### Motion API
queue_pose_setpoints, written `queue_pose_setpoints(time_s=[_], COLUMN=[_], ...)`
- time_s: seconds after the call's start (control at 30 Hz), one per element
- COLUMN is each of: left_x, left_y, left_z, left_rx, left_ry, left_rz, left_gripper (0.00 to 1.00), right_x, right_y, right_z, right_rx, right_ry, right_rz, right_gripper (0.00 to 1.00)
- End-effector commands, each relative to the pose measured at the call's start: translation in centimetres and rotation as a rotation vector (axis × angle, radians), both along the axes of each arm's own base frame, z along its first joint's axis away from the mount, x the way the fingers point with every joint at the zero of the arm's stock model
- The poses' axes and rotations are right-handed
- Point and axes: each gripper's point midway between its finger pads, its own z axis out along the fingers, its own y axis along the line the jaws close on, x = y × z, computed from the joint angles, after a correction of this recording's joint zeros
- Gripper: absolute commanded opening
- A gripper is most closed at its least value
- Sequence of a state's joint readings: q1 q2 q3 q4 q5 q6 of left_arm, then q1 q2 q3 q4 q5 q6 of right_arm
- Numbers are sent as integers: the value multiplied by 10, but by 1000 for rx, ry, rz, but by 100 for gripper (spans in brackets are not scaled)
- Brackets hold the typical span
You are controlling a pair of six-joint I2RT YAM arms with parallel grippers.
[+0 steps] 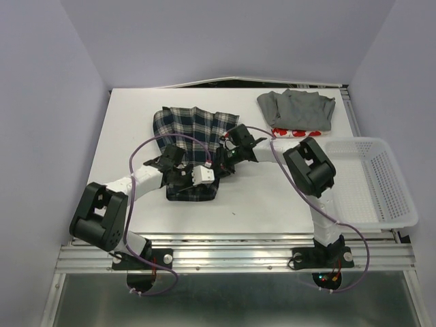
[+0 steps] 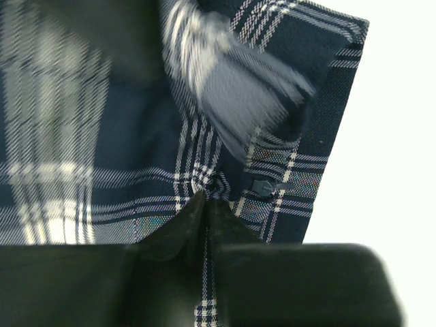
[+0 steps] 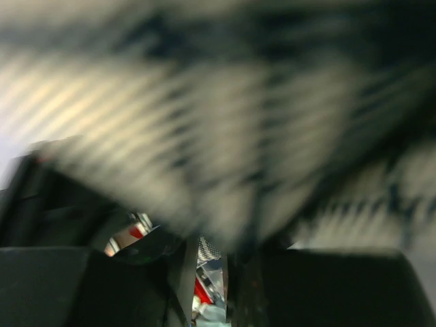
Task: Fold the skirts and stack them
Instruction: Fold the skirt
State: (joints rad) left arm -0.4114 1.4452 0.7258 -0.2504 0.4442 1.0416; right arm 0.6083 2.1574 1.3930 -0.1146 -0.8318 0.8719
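Observation:
The plaid skirt (image 1: 193, 133) lies mid-table, partly folded. My left gripper (image 1: 178, 168) is over its near part and is shut on a pinch of the plaid cloth (image 2: 204, 194) beside a small zip pull (image 2: 264, 187). My right gripper (image 1: 228, 155) is at the skirt's right edge. In the right wrist view blurred plaid cloth (image 3: 225, 136) drapes over its fingertips. The jaws stand nearly together on it, with only a thin slit lower down. The grey skirt (image 1: 298, 107) lies folded at the back right on top of the white red-print skirt (image 1: 297, 132).
A white mesh basket (image 1: 371, 182) stands at the right edge of the table (image 1: 122, 129), close to the right arm's elbow (image 1: 310, 167). Purple cables loop over both arms. The metal rail runs along the near edge.

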Motion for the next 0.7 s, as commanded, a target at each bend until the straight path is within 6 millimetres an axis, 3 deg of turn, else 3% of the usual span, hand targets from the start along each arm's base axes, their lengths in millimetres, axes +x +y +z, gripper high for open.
queue_pose_setpoints(time_s=[0.0,0.07,0.1,0.13,0.2,0.27,0.43,0.67], left_x=[-12,-10,-10,-11,-24,-30,-47,-33], left_y=[15,14,14,16,22,27,35,32], left_z=[-1,15,28,35,40,47,29,7], left_rx=[54,34,18,17,42,77,148,185], left_ry=[38,3,-30,-47,-45,-67,-2,-105], left_rz=[55,68,69,65,29,9,-5,28], left_gripper=[26,36,47,52,72,77,84,87], right_x=[-30,-20,-19,-14,-10,-4,-1,-5], right_y=[-31,-37,-43,-41,-40,-36,-35,-40], right_z=[-57,-73,-88,-90,-96,-99,-106,-113], right_rx=[-191,-264,-311,-315,-324,-314,-315,-327], right_ry=[51,-17,-18,-29,-38,-53,-61,-71], right_rz=[143,164,166,163,157,150,150,168], right_gripper=[22,20,19,19,19,19,19,19])
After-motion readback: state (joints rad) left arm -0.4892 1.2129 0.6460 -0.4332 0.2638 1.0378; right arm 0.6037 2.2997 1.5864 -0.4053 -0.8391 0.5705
